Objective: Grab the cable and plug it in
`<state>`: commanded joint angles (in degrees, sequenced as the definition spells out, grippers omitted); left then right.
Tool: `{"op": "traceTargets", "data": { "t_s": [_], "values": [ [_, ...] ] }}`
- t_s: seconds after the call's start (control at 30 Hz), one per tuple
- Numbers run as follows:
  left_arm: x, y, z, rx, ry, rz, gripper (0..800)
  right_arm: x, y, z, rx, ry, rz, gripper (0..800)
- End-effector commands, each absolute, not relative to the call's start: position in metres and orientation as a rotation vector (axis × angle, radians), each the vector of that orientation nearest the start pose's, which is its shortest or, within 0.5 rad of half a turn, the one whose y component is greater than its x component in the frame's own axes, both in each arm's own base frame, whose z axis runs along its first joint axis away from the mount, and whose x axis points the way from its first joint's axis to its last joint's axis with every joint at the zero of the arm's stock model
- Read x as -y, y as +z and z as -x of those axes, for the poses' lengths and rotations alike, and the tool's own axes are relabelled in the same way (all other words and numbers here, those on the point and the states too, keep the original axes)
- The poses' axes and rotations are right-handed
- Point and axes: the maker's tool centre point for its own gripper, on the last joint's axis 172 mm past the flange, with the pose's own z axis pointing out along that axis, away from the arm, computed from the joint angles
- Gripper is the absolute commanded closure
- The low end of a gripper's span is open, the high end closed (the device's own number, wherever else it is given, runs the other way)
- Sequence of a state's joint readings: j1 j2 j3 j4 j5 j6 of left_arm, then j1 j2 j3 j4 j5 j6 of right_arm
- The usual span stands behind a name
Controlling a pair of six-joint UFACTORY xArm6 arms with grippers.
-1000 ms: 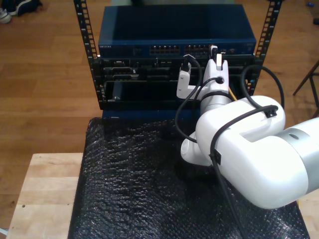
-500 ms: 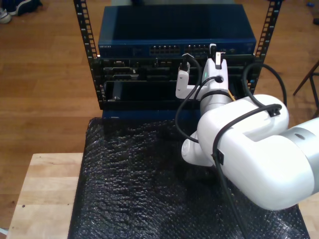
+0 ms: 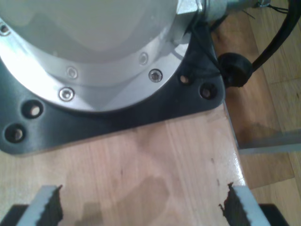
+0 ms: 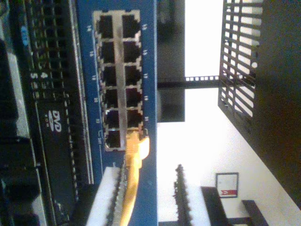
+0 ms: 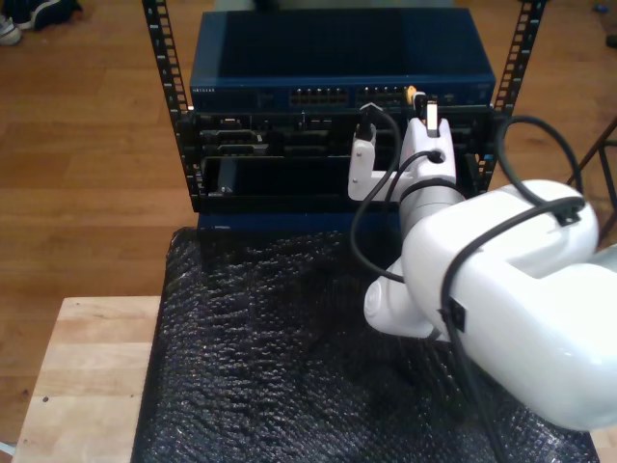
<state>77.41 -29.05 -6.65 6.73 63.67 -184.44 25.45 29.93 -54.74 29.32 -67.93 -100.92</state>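
The blue switch [image 5: 342,72] and rack posts [image 5: 169,68] hem my second pincer [image 5: 421,101]; black mat [image 5: 260,357] lies open.

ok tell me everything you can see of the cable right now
The cable is thin and yellow-orange, with a ridged boot of the same colour behind its tip. It runs between the serrated pads of my second gripper, which is shut on it. Its tip sits at the end port of a double row on the blue switch; whether it is fully seated I cannot tell. In the exterior view a small yellow bit shows by the ports.
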Motion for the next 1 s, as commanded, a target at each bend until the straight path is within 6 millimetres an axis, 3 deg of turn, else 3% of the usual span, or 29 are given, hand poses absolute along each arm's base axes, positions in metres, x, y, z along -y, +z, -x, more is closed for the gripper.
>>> {"op": "traceTargets", "data": {
  "t_s": [0.63, 0.93, 1.0],
  "values": [
    [-0.116, 0.036, -0.001, -2.783, -0.395, 2.228, 0, -0.13, 0.311, -0.586, -1.334, 1.181, -1.37, 301],
    [-0.116, 0.036, -0.001, -2.783, -0.395, 2.228, 0, -0.09, 0.311, -0.576, -1.439, 1.064, -1.409, 194],
    [-0.116, 0.036, -0.001, -2.783, -0.395, 2.228, 0, -0.073, 0.312, -0.577, -1.446, 1.037, -1.437, 176]
  ]
}}
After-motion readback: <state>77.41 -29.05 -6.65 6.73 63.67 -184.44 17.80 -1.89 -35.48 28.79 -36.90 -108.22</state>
